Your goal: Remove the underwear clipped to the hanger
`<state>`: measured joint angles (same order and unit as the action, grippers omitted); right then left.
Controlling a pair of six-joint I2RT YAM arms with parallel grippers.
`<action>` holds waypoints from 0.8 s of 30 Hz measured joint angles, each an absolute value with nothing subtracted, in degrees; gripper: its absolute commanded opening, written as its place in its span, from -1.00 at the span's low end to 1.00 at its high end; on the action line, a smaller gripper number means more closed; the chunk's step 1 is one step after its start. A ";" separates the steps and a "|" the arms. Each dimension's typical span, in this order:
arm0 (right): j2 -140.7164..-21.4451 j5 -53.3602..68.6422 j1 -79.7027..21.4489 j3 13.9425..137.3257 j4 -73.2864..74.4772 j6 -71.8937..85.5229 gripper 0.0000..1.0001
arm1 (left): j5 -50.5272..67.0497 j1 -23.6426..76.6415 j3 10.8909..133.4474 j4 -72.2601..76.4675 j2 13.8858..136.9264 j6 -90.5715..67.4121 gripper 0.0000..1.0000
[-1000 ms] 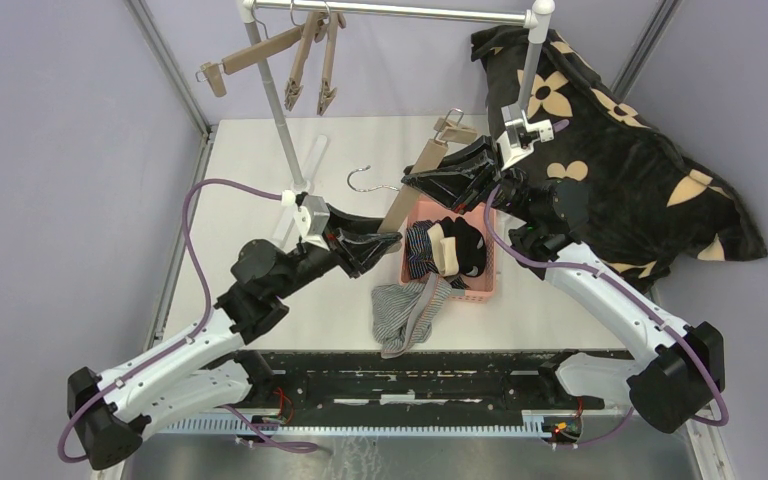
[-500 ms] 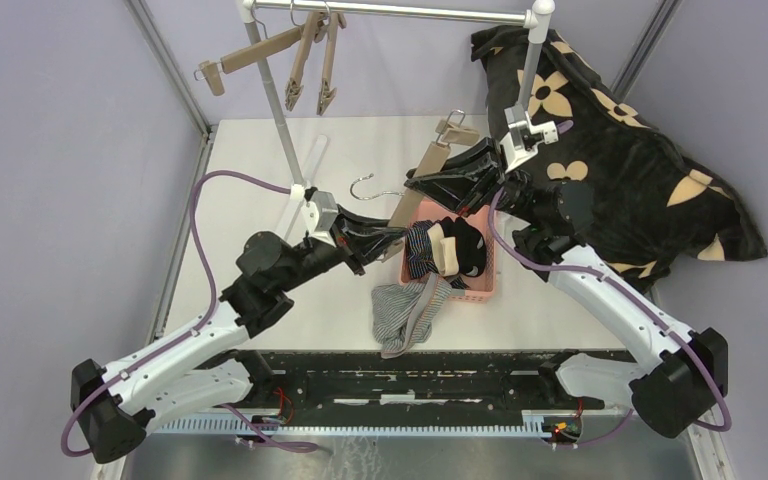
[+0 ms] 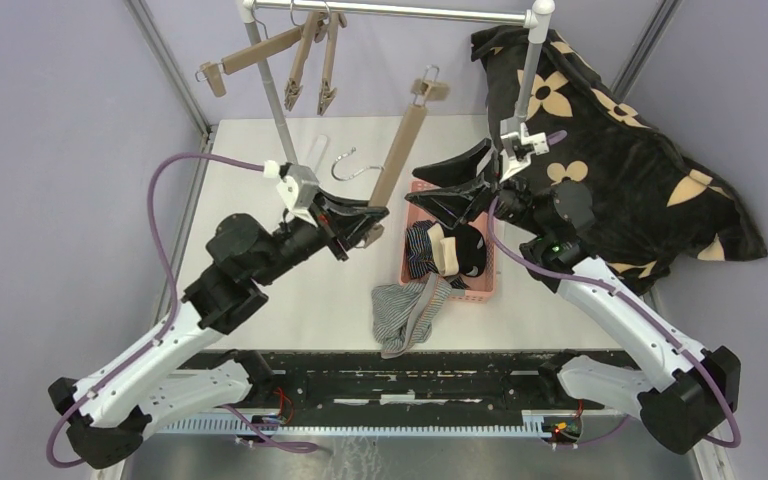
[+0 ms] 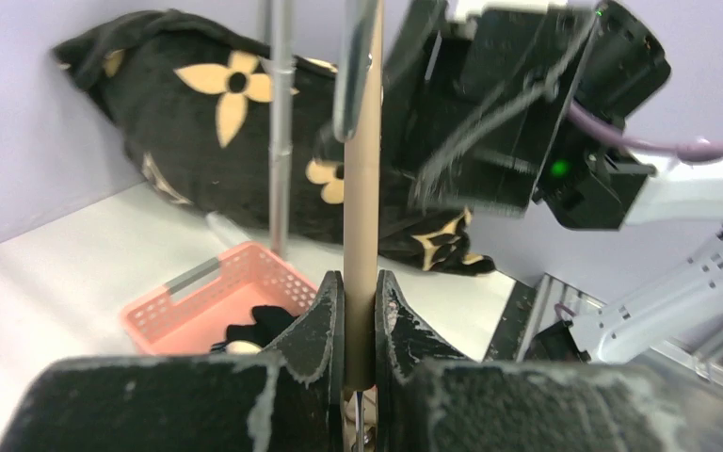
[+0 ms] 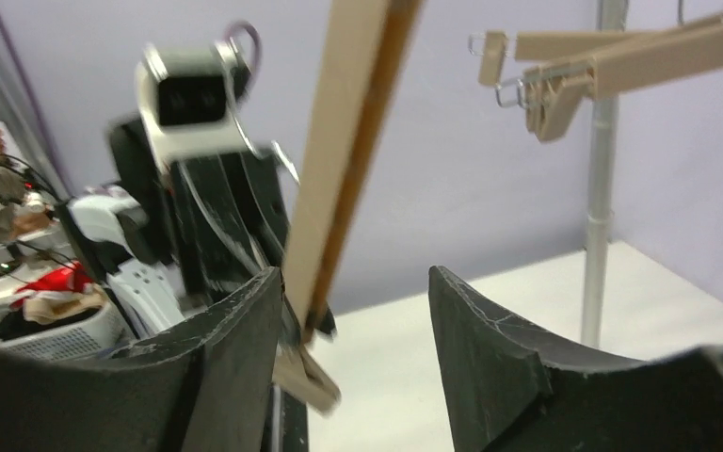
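My left gripper (image 3: 365, 218) is shut on the lower end of a bare wooden hanger (image 3: 400, 145) and holds it tilted above the table; in the left wrist view the bar (image 4: 361, 188) runs up between the pads of the gripper (image 4: 360, 311). My right gripper (image 3: 450, 188) is open beside the hanger; in its wrist view the bar (image 5: 348, 141) passes close to the left finger of the gripper (image 5: 353, 275). The navy striped underwear (image 3: 420, 250) and the black pair with beige waistband (image 3: 457, 248) lie in the pink basket (image 3: 485, 290). The grey-and-white striped pair (image 3: 407, 312) hangs over the basket's near edge onto the table.
A metal rack (image 3: 280, 110) at the back carries several bare wooden hangers (image 3: 305, 50). The big black flower-print cushion (image 3: 620, 150) fills the back right. The basket also shows in the left wrist view (image 4: 198, 282).
My left gripper has lifted the hanger up a little. My right gripper has come off the hanger's upper end and opened.
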<state>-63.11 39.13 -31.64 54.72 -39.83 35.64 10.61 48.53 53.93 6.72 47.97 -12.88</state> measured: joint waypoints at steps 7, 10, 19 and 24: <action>-60.31 33.06 -34.94 53.93 -17.98 24.73 0.04 | -2.92 48.51 73.87 -16.62 52.47 -12.47 -0.94; -57.49 24.82 -42.81 52.01 -6.96 19.00 0.01 | -7.44 48.47 82.46 -26.17 56.60 -11.38 -0.94; -47.64 5.54 -57.10 39.24 11.29 16.14 0.07 | -9.87 45.65 105.03 -46.72 72.62 -7.66 -0.94; -47.99 -0.75 -63.90 34.46 14.00 16.36 0.08 | -3.05 34.68 109.19 -50.00 77.21 -7.53 -0.95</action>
<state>-47.99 -0.75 -63.90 34.46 14.00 16.36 -3.05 34.68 109.19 -50.00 77.21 -7.53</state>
